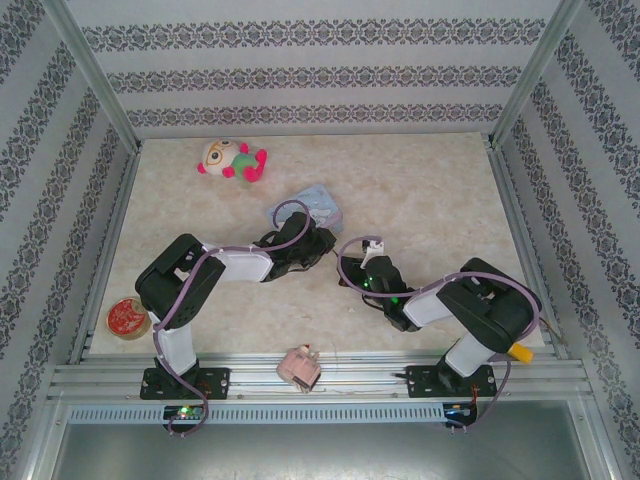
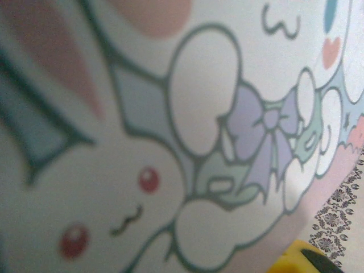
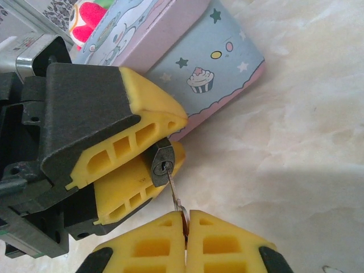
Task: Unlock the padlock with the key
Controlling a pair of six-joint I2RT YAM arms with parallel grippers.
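The left gripper (image 3: pixel 180 136) pinches the tiny dark padlock (image 3: pixel 162 166) by its body, keyhole outward, with the cartoon tin (image 3: pixel 224 62) at 1 o'clock behind. The right gripper (image 3: pixel 185 219) is clamped on the thin silvery key (image 3: pixel 175 194), its blade reaching the keyhole at 11 o'clock. Both seem light, hard, slick metal; gripping the key's head flat should limit slipping when twisted.

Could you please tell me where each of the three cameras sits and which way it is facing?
Top external: above and behind the bases, looking down on the table; left arm and right arm show.
Left wrist: on the left wrist, close against the cartoon lid of the tin; one yellow fingertip shows.
Right wrist: looks past the right hand, shut on the key, at the left hand gripping the padlock.
Shared: all three take in the tin.
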